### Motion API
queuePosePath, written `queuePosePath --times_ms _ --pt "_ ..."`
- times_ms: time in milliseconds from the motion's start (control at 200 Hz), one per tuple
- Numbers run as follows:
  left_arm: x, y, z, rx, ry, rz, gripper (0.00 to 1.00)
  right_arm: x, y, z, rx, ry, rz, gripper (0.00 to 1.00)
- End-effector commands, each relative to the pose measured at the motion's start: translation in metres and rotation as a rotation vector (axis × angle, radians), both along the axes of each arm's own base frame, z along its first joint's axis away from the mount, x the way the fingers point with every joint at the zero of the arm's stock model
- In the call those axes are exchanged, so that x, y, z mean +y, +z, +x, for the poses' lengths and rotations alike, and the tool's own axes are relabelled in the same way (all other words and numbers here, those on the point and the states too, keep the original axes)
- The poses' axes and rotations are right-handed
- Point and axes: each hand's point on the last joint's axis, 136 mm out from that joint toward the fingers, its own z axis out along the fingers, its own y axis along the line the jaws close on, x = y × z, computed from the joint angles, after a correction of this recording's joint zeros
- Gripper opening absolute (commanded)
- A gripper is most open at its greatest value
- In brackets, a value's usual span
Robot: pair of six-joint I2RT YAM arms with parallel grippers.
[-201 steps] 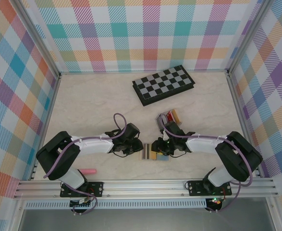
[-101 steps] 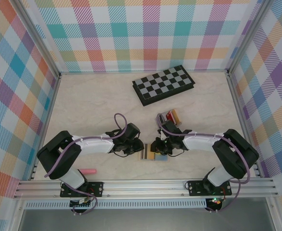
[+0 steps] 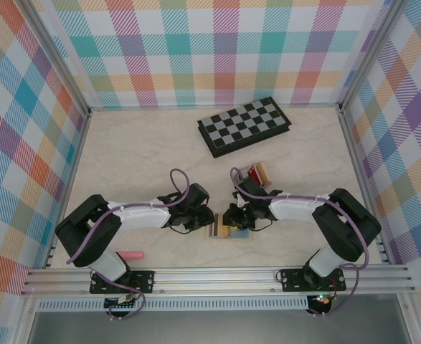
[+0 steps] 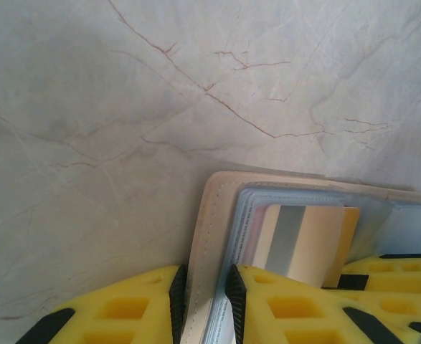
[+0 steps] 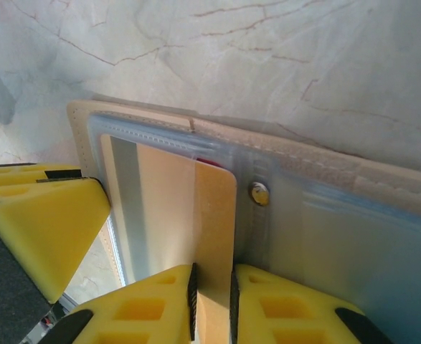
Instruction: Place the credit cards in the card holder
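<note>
Marbled tabletop (image 4: 124, 107). Left gripper (image 4: 204, 301) partly open around tan edge of card holder (image 4: 217, 193); right gripper (image 5: 211, 301) clamped on yellow card (image 5: 215, 222), partly inside pocket.

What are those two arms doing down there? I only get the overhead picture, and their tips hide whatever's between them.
Observer: The left jaws are partly open around the tan edge of the card holder, pinning it to the table.
Visitor: And the right arm?
Observer: The right jaws grip the edge of a yellow card with a grey stripe.
Visitor: Is that card inside yet?
Observer: Partly. Most of it seems to lie under the holder's clear pocket, with the gripped edge sticking out beside the snap stud.
</note>
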Motion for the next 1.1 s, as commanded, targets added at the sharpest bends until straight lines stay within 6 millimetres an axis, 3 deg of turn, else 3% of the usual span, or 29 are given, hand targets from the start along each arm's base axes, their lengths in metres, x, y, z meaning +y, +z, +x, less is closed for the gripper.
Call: queuePosePath --times_ms 0,105,410,530,600,725,895,1095 --pt "-0.010 -0.002 -0.006 0.002 -0.031 -0.019 0.26 0.028 0.029 0.011 -0.137 0.114 0.093 0.21" --pt "-0.008 -0.001 -0.005 -0.004 -0.029 -0.013 0.27 0.019 0.020 0.016 -0.179 0.134 0.021 0.20" --pt "-0.008 0.006 -0.003 -0.029 -0.018 -0.032 0.30 0.046 0.034 0.012 -0.134 0.145 0.195 0.26" --pt "-0.004 0.007 -0.002 -0.037 -0.005 -0.016 0.31 0.032 0.022 0.016 -0.066 0.066 0.079 0.26" --pt "0.002 0.008 -0.002 -0.042 0.007 0.003 0.34 0.030 0.027 0.016 -0.086 0.044 0.099 0.35" --pt "0.015 0.012 -0.001 -0.062 0.038 0.052 0.38 0.004 0.036 0.022 -0.172 -0.001 -0.011 0.46" --pt "0.026 0.022 0.003 -0.101 0.066 0.080 0.44 -0.021 0.071 0.029 -0.304 -0.001 -0.079 0.52" --pt "0.020 0.040 0.011 -0.144 0.060 0.065 0.50 -0.086 0.105 0.056 -0.456 -0.095 -0.281 0.54"
